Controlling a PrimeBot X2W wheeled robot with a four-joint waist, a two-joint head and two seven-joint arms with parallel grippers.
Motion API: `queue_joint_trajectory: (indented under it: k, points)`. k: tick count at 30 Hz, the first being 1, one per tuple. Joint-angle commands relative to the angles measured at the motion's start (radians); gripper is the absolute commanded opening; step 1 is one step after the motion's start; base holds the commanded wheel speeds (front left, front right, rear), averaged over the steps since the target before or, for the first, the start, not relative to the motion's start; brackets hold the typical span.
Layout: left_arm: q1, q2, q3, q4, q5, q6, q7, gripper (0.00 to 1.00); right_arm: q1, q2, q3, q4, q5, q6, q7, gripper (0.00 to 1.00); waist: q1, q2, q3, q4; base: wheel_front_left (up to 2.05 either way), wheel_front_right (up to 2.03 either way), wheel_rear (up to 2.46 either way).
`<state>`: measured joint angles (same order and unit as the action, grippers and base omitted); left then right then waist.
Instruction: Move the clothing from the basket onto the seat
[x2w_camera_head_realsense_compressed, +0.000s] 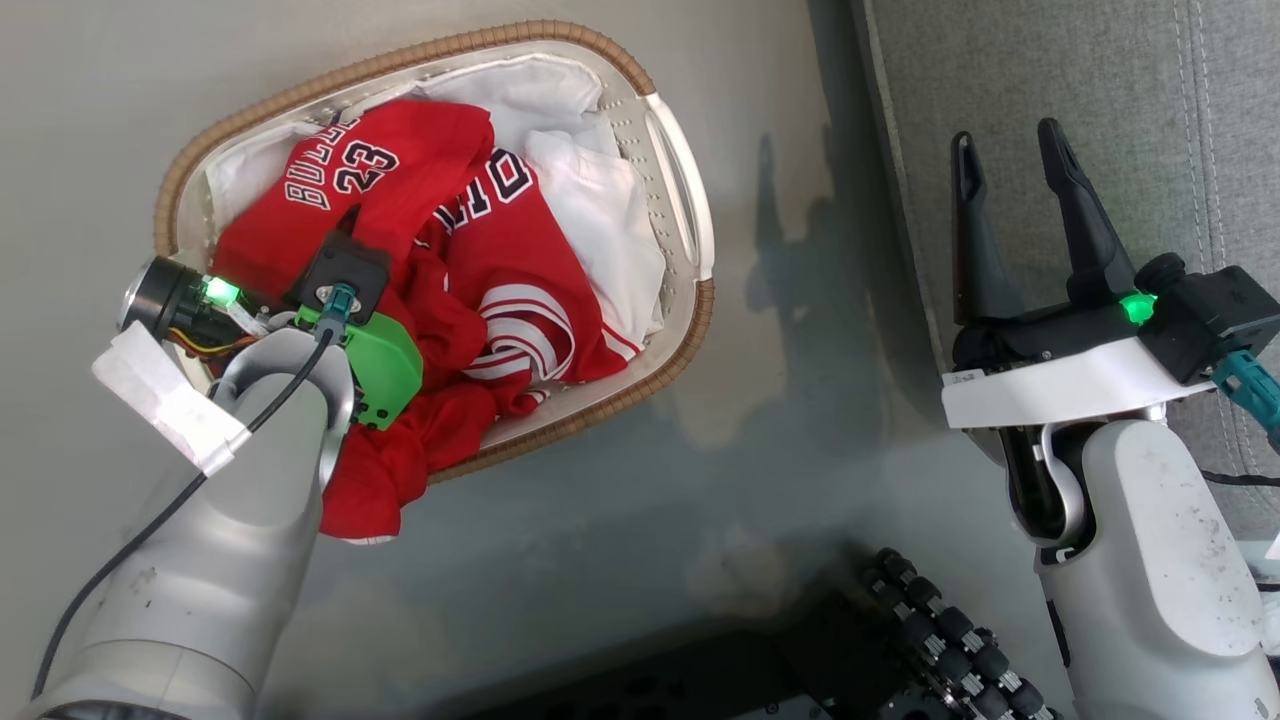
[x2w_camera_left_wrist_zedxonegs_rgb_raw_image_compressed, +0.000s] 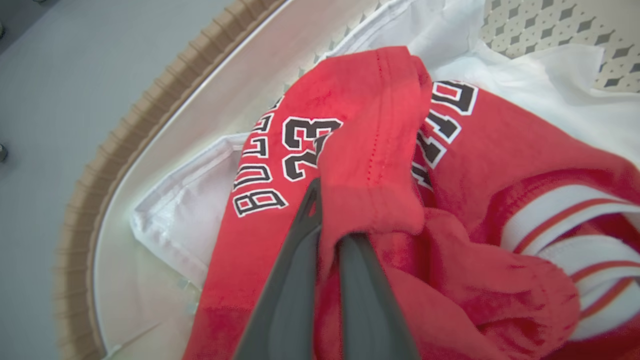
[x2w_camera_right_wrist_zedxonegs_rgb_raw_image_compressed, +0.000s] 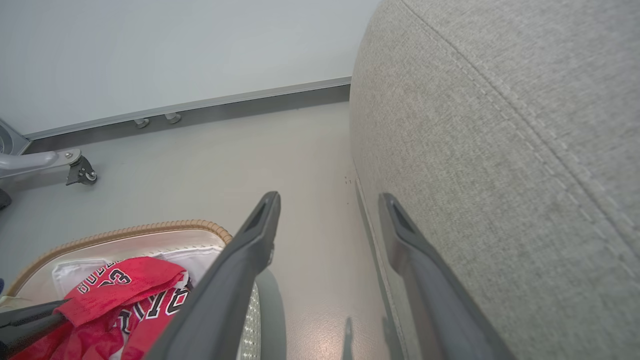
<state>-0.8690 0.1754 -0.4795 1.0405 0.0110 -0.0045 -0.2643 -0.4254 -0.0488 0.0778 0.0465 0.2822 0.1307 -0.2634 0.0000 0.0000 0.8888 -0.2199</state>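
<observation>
The red basketball jersey clothing with white trim and black-and-white lettering (x2w_camera_left_wrist_zedxonegs_rgb_raw_image_compressed: 370, 150) lies heaped in the small white perforated plastic basket with a brown woven rim (x2w_camera_left_wrist_zedxonegs_rgb_raw_image_compressed: 100, 165); one red end spills over the basket's rim beside my left forearm in the head view. My left claw (x2w_camera_left_wrist_zedxonegs_rgb_raw_image_compressed: 332, 225) is down in that heap, its two dark fingers drawn together on a raised fold of the red cloth just beside the number 23; the fold drapes over one fingertip and hides it.

A plain white cloth (x2w_camera_left_wrist_zedxonegs_rgb_raw_image_compressed: 175, 215) lies under and beside the red; the basket stands on the pale grey floor (x2w_camera_head_realsense_compressed: 800, 450), just beside the large grey woven-fabric seat cushion with stitched seams (x2w_camera_head_realsense_compressed: 1100, 80).

My right claw (x2w_camera_head_realsense_compressed: 1005, 135) hangs over the seat's rounded edge with its fingers spread wide, holding nothing and touching nothing.

By count: one basket, one seat, two claws, one number 23 in sight; the red pieces are so tangled that I cannot tell how many there are, though two lettered panels show.
</observation>
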Motion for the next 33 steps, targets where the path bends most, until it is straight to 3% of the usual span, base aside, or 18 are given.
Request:
queue_joint_trajectory:
  k: [1, 9, 21, 28, 33]
  points:
    - [0.021, -0.003, 0.010, -0.011, -0.017, -0.005, 0.000, 0.00, 0.006, -0.003, -0.002, 0.006, -0.005, 0.000, -0.002, 1.00, 0.0000, 0.0000, -0.020, 0.010, 0.00, 0.00, 0.00]
    - [0.108, -0.021, 0.036, -0.163, -0.082, -0.045, 0.000, 0.00, 0.024, -0.003, -0.012, 0.030, -0.036, 0.000, -0.002, 1.00, 0.0000, 0.0000, -0.129, 0.049, 0.00, 0.00, 0.00]
    - [0.304, -0.014, 0.000, -0.437, -0.121, -0.113, -0.001, 0.00, 0.125, -0.004, -0.013, 0.112, -0.090, 0.000, -0.002, 1.00, 0.0000, 0.0000, -0.446, 0.131, 0.00, 0.00, 0.00]
    - [0.368, 0.025, -0.047, -0.548, -0.162, -0.127, -0.001, 0.00, 0.211, -0.004, -0.002, 0.158, -0.099, 0.000, -0.002, 1.00, 0.0000, 0.0000, -0.621, 0.148, 0.00, 0.00, 0.00]
    - [0.342, 0.091, -0.119, -0.650, -0.190, -0.126, -0.001, 0.00, 0.267, -0.004, 0.012, 0.181, -0.101, 0.000, -0.002, 1.00, 0.0000, 0.0000, -0.725, 0.146, 0.00, 0.00, 0.00]
